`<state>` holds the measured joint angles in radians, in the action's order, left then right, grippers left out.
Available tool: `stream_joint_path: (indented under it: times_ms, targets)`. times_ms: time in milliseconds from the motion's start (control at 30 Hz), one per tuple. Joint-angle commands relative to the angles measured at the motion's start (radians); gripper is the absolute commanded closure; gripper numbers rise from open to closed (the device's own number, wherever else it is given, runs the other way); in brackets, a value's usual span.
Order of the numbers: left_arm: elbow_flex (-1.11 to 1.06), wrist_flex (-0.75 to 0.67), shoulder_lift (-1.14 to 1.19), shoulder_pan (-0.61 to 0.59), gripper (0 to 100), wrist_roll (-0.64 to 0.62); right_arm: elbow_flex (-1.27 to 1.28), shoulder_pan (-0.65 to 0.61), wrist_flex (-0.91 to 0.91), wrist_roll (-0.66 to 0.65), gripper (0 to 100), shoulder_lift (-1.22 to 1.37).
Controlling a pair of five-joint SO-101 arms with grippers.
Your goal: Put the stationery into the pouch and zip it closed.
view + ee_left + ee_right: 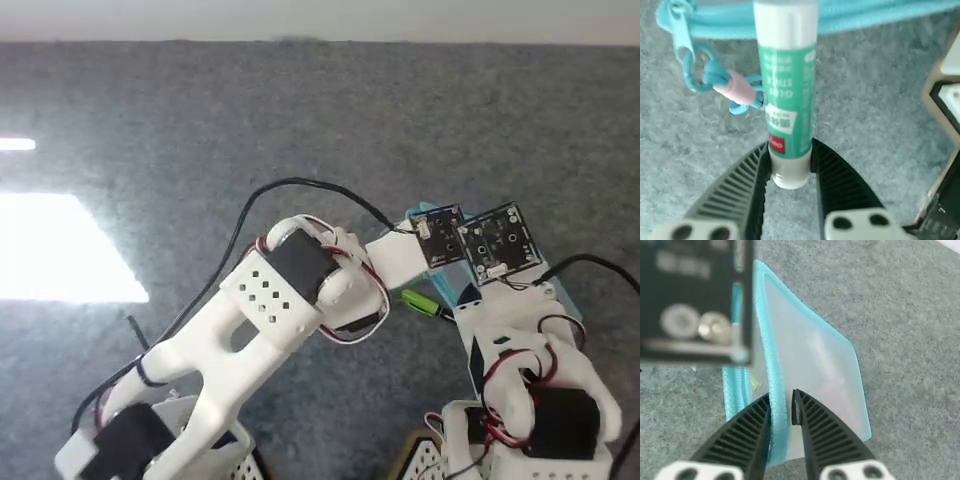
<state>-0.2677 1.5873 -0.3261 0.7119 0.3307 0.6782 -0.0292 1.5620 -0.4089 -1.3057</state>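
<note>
Left pincer (790, 152) clamps the glue stick (787, 90). Right pincer (781, 402) pinches the pouch (810, 355) at three o'clock. Next, slide the stick inside.

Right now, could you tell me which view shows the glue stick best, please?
The left wrist view: the glue stick close up, base in the left gripper. The high view gives a small green piece, perhaps it; the right wrist view, a doubtful greenish fleck.
</note>
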Motion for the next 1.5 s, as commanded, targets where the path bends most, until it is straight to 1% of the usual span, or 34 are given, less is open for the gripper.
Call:
stream_joint_path:
  times_ms: [0,233,367,500,567,800,900,1133,1367,1467]
  targets:
    - [0.021,-0.023,-0.028,0.006,99,-0.018,-0.063,-0.010,0.001,-0.002,99.0,0.002]
    - [0.056,-0.018,-0.026,0.003,99,-0.018,-0.063,-0.010,0.001,-0.015,99.0,-0.002]
    - [0.059,-0.026,-0.026,0.000,99,-0.018,-0.055,-0.013,0.001,-0.028,99.0,-0.079]
    - [0.061,-0.037,-0.032,0.000,99,-0.017,-0.055,-0.047,0.018,-0.031,99.0,-0.134]
    - [0.073,-0.028,-0.037,0.000,99,-0.017,-0.057,-0.039,0.013,-0.031,99.0,-0.151]
    - [0.237,0.115,-0.029,0.005,99,-0.014,-0.055,-0.045,-0.039,-0.037,99.0,-0.248]
    - [0.271,0.167,-0.029,0.005,99,-0.014,-0.055,-0.044,-0.045,-0.035,99.0,-0.314]
    - [0.259,0.170,-0.029,-0.038,99,-0.014,0.014,-0.039,-0.050,-0.040,99.0,-0.361]
    - [0.185,0.173,-0.040,-0.038,99,-0.012,0.106,-0.038,-0.090,-0.104,99.0,-0.360]
    - [0.130,0.173,-0.031,-0.040,99,0.032,0.161,-0.038,-0.111,-0.118,99.0,-0.360]
